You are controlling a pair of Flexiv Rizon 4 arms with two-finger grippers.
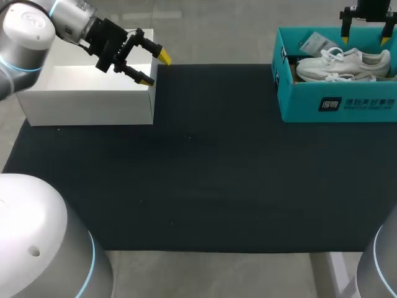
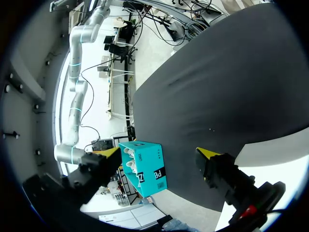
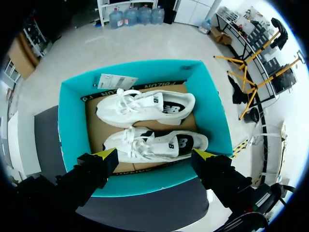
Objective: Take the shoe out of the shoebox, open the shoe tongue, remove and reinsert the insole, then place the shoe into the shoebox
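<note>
**Left arm** [image 1: 31, 34]: entered from the far left corner. The wrist is held above a white box [image 1: 93, 99] and tilted, with the fingers aimed toward the middle of the surface.
**Left jaws:** spread wide, with nothing held or touched. One yellow fingertip [image 1: 164, 57] is seen past the white box's far right corner, the other above its right edge. In the left wrist view the bare black surface [image 2: 231, 72] is seen ahead, with the shoebox [image 2: 145, 166] well apart across it.

**Right arm:** a part is seen at the near right corner, and the gripper at the far right. It is pointed straight down over the shoebox [image 1: 310, 102].
**Right jaws:** held wide open above the box, with nothing gripped or touched. In the right wrist view the fingertips [image 3: 107, 154] are set above the shoebox's nearer wall [image 3: 145, 181].

**Shoebox:** teal, lidless, placed at the far right of the surface.
**Contents:** two white sneakers, set upright and side by side on the cardboard floor. The nearer sneaker [image 3: 154, 143] lies under the gap between the jaws, with the farther sneaker [image 3: 145, 106] beyond it. A paper tag [image 3: 117, 81] is propped against the far wall.

**Surface** [image 1: 217, 174]: covered by a black mat. The white box is stood at its far left.
</note>
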